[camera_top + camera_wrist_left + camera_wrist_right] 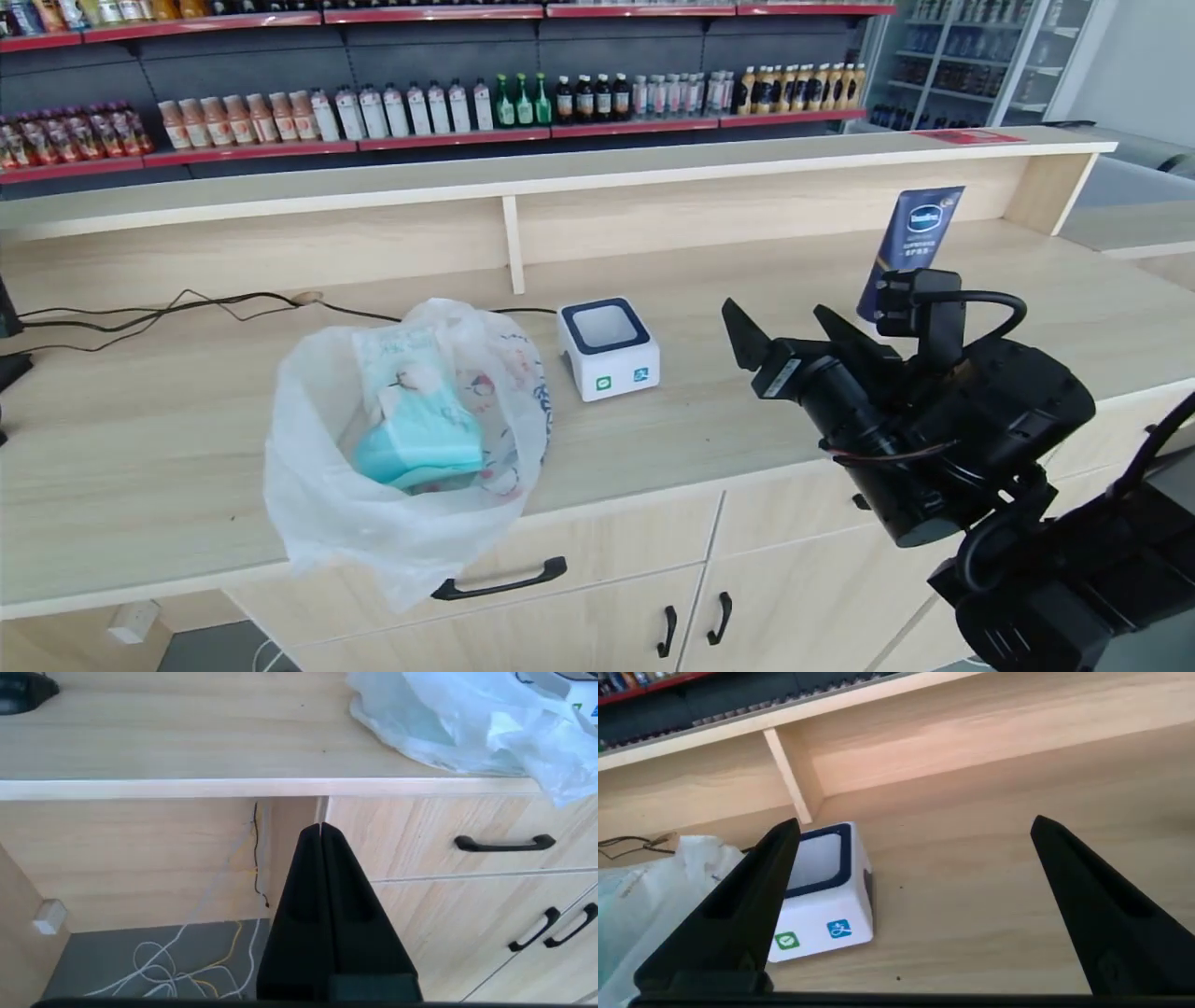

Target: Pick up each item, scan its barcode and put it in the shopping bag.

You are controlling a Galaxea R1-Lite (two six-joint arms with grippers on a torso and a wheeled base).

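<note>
Our right hand (780,327) hangs open and empty, facing the scanner (608,347) with the bag (308,448) beyond, and the tall blue pack (910,238) standing near it could topple if we clip it reaching.

Your right end effector (915,826) hangs wide open above the counter (971,915). You see the white scanner (831,896) toward the counter's back edge, the shopping bag (645,891) just beside it.
</note>
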